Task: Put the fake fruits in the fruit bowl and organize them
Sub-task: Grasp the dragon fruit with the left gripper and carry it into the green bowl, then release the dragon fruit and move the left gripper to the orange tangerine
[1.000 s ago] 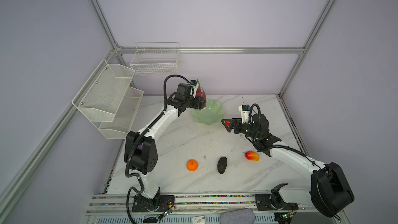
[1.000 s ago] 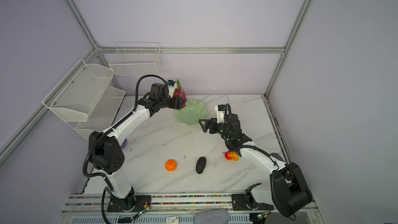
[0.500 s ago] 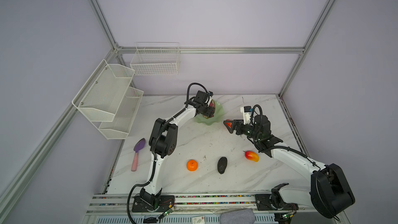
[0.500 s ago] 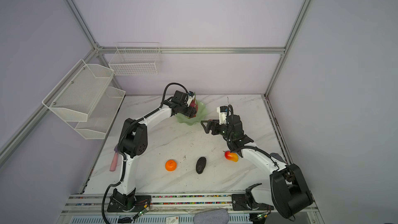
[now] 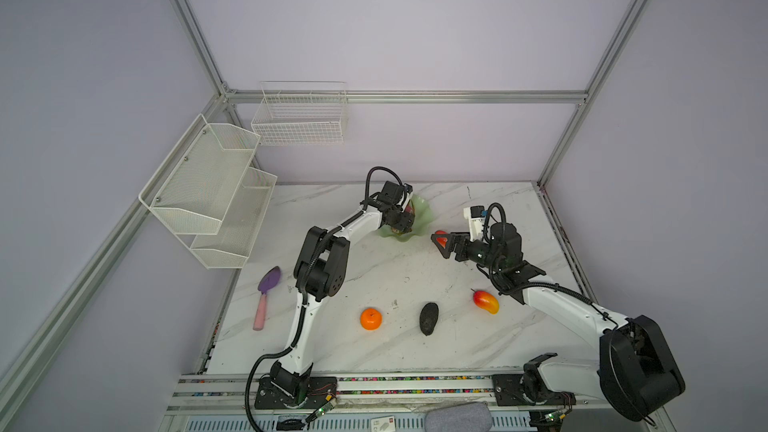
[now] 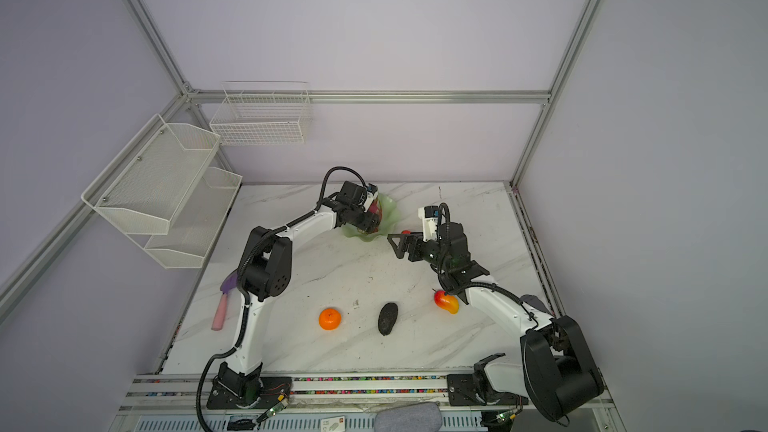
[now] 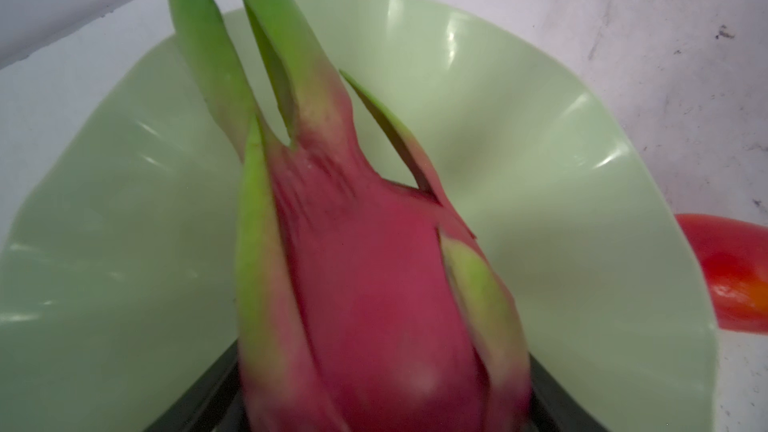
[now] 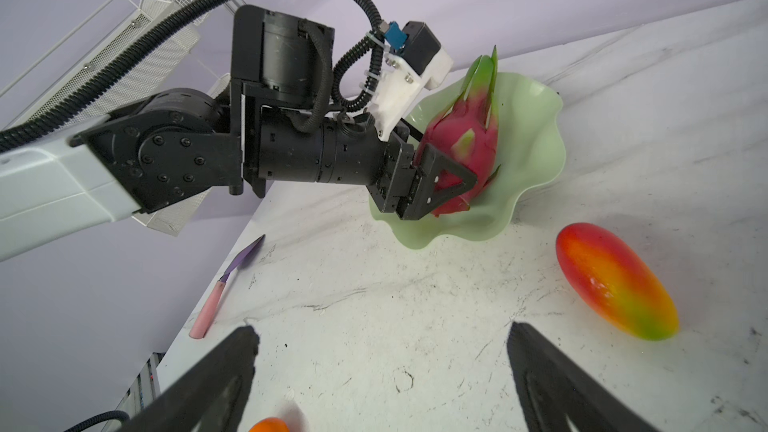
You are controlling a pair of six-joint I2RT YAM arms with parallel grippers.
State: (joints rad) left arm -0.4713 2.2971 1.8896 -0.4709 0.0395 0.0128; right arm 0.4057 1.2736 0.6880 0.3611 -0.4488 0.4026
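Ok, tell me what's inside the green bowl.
Only the dragon fruit, gripped by the left tool, is inside the fruit bowl. The bowl's floor under them is covered, so whether the fruit touches down can't be seen.

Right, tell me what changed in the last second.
The left claw carried the dragon fruit from up beside the fruit bowl down into it, still gripping it; its elbow swung in, uncovering the trowel. The right claw stayed open. The orange, avocado and mango by the bowl did not move; the front mango turned a little.
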